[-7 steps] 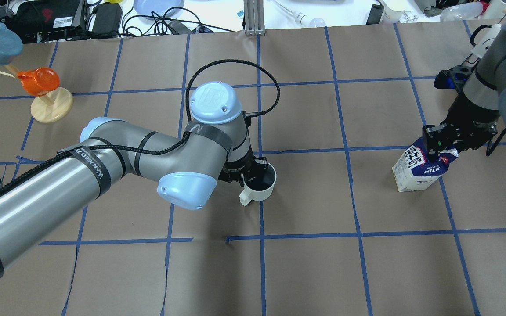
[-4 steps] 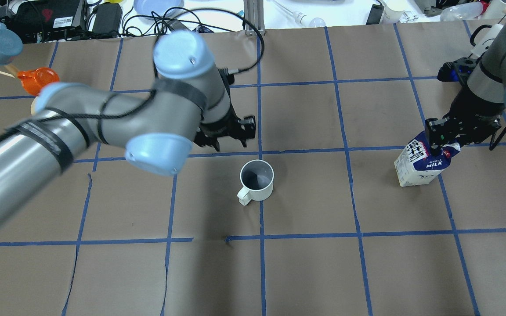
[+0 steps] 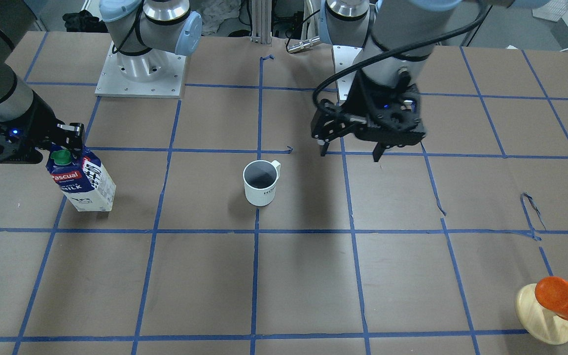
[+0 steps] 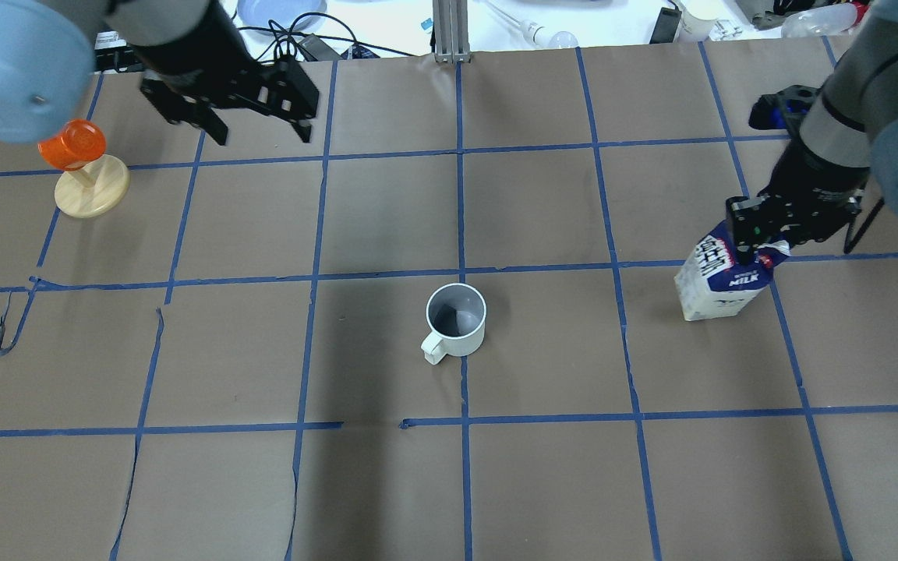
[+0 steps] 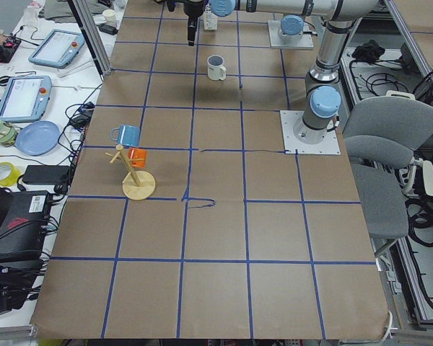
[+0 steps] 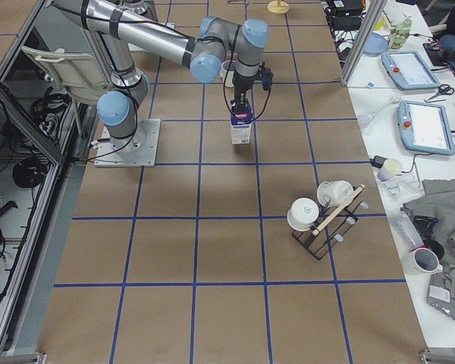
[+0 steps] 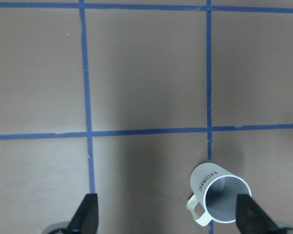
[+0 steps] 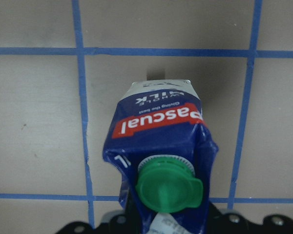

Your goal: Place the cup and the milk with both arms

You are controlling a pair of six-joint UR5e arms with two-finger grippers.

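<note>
My left claw [image 4: 262, 136] hangs wide open, holding nothing, well apart from the upright cup [image 4: 457, 319] at mid-bench [image 4: 574, 483], its grey inside bare. My right claw [image 4: 761, 245] grips the top of the capped, tilted milk carton [image 4: 710, 292].

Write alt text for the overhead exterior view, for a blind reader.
A white cup stands upright and alone at the middle of a brown table with blue tape lines. On the right, the right gripper is shut on the top of a tilted milk carton; at upper left, the left gripper hangs open and empty.
</note>
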